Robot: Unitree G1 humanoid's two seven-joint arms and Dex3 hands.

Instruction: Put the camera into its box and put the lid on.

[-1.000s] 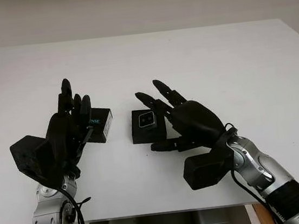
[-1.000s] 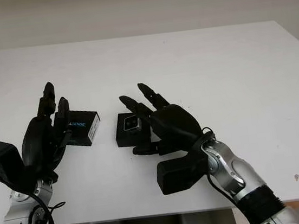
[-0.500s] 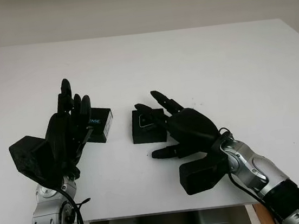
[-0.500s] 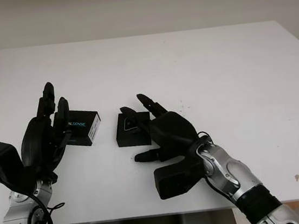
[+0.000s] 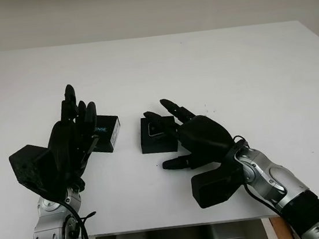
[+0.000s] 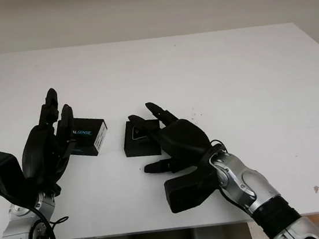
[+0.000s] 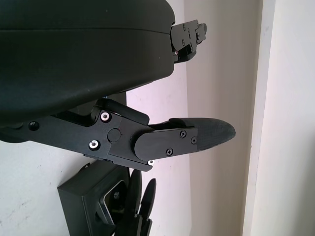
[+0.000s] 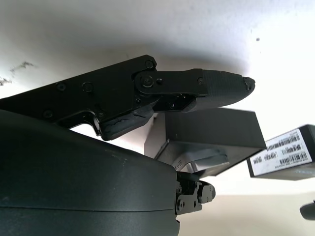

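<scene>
Reaching over the square black box, our right hand holds nothing; our open left hand stands beside the rectangular lid.

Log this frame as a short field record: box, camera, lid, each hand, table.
box: open black box near the table's middle
camera: lying inside the box
lid: black lid with printed label, on the table left of the box, not on it
right hand: at the box's right side, fingers over its edge, open
left hand: raised beside the lid, open
table: white table
</scene>
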